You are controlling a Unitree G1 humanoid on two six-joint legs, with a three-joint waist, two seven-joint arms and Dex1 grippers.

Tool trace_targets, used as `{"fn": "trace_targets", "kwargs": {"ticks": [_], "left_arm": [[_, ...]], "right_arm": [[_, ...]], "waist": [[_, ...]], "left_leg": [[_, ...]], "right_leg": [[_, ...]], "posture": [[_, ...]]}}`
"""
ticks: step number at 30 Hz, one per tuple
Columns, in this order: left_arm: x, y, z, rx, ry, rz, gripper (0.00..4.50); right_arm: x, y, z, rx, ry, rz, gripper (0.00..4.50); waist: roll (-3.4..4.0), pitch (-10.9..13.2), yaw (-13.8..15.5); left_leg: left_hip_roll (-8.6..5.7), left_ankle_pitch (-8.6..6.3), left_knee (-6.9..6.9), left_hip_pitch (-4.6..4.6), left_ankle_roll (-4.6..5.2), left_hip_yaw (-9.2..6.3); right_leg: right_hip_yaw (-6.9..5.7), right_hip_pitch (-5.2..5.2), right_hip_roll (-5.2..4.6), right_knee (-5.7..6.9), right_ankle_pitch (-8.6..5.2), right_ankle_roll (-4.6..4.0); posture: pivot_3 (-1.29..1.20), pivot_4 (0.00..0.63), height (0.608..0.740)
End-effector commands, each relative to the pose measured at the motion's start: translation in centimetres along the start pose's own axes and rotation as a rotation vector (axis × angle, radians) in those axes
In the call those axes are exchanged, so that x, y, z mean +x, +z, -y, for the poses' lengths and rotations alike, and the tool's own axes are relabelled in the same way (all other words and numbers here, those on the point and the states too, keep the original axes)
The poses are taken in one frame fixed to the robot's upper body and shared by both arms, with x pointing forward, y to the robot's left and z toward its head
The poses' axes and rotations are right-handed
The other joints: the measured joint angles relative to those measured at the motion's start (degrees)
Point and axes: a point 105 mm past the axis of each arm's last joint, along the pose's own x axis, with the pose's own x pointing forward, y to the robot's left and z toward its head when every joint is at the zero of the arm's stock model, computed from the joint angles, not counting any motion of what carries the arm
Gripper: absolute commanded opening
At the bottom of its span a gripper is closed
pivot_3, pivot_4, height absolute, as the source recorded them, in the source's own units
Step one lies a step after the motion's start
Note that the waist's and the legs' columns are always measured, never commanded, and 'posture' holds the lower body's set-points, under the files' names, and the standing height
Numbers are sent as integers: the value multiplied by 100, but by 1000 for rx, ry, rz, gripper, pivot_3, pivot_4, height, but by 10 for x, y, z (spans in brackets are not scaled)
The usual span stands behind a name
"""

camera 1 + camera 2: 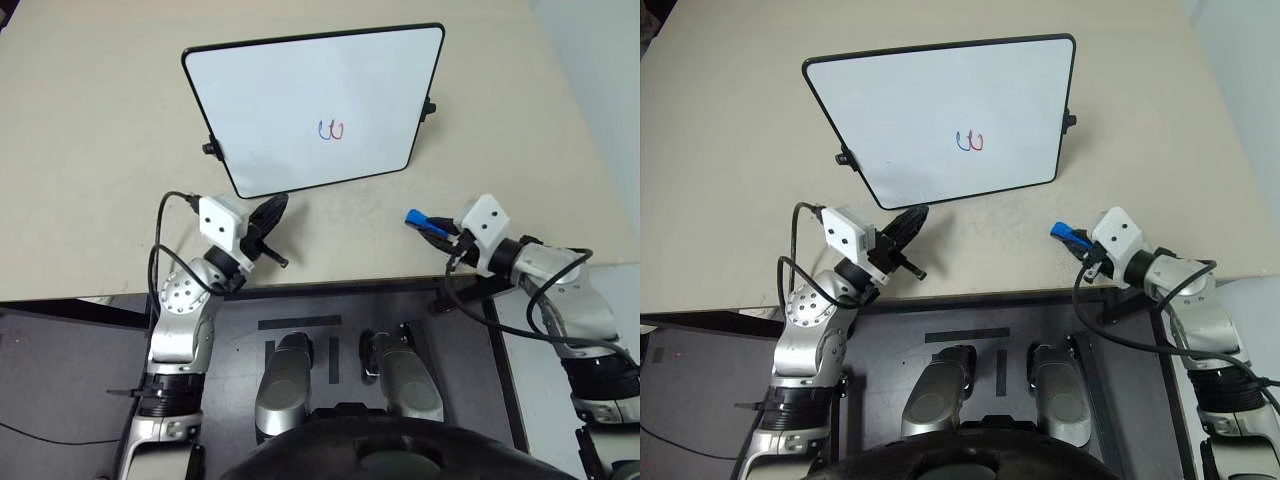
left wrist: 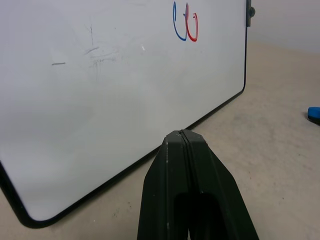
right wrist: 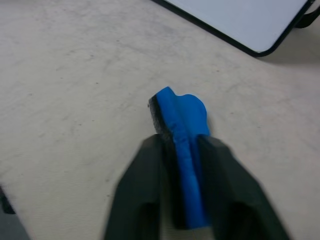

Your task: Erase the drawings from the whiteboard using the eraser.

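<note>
Beige tabletop (image 1: 90,150), dark front edge

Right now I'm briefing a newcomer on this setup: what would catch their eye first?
The whiteboard propped on the beige table, with the drawings, one blue and one red, right of its middle. Next, the bright blue eraser clamped in the right gripper, off the board's near right corner.

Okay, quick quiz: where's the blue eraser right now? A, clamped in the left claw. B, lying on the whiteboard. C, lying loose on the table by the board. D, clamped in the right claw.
D: the right wrist view shows the eraser pinched between the right claw's two black fingers, short of the whiteboard.
</note>
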Motion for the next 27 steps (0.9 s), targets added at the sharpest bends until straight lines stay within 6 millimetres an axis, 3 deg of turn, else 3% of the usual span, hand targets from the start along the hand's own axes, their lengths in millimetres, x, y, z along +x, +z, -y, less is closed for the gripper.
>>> {"fn": "trace_targets", "kwargs": {"ticks": [1, 3, 7, 10, 13, 16, 22, 27], "left_arm": [[4, 11, 0, 22, -7, 47, 0], [5, 12, 0, 23, -9, 49, 0], [6, 12, -1, 26, -10, 50, 0], [7, 12, -2, 28, -12, 50, 0], [9, 12, -2, 29, -18, 50, 0], [11, 13, -2, 32, -17, 55, 0], [11, 14, -2, 35, -9, 66, 0], [8, 14, -4, 38, 16, 70, 0]], "right_arm": [[-1, -7, 2, 4, -15, -24, 7], [0, -1, 2, -16, -16, -5, 7], [4, 34, 2, -74, -5, 126, 7], [17, 98, -12, -278, 51, 338, 7], [36, 127, -20, -528, 56, 433, 7], [55, 137, -22, -672, 53, 474, 7], [91, 148, -14, -890, 19, 527, 7], [113, 142, 1, -1001, -32, 498, 7]], "waist": [[0, 0, -2], [-1, 0, -2], [0, 0, -8], [4, 2, -92], [3, 2, -128], [2, 1, -91], [3, 2, -27], [4, 2, -36]], "left_leg": [[0, 0, 0, 0, 0, 0], [0, 0, 0, 0, 0, 0], [1, 1, 0, 2, 0, 0], [1, 1, -1, 0, -3, 3], [5, 2, -2, 4, -3, 0], [6, 2, -5, 5, -1, -14], [5, -2, -5, -38, -4, -13], [6, -9, -11, -36, -10, -12]], "right_leg": [[0, 0, 0, 0, 0, 0], [0, 1, 0, -1, 0, 1], [0, 0, 1, 0, -3, 6], [1, -11, 1, 2, 3, 0], [0, -19, 7, 2, 14, -7], [0, -18, 6, 3, 42, -61], [-6, -71, -8, 3, 65, -78], [-10, -91, -11, 6, 77, -98]], "posture": [[0, 150, 740], [0, 150, 740], [0, 150, 740], [0, 150, 740], [0, 150, 740], [0, 150, 740], [0, 150, 740], [0, 150, 740]]}}
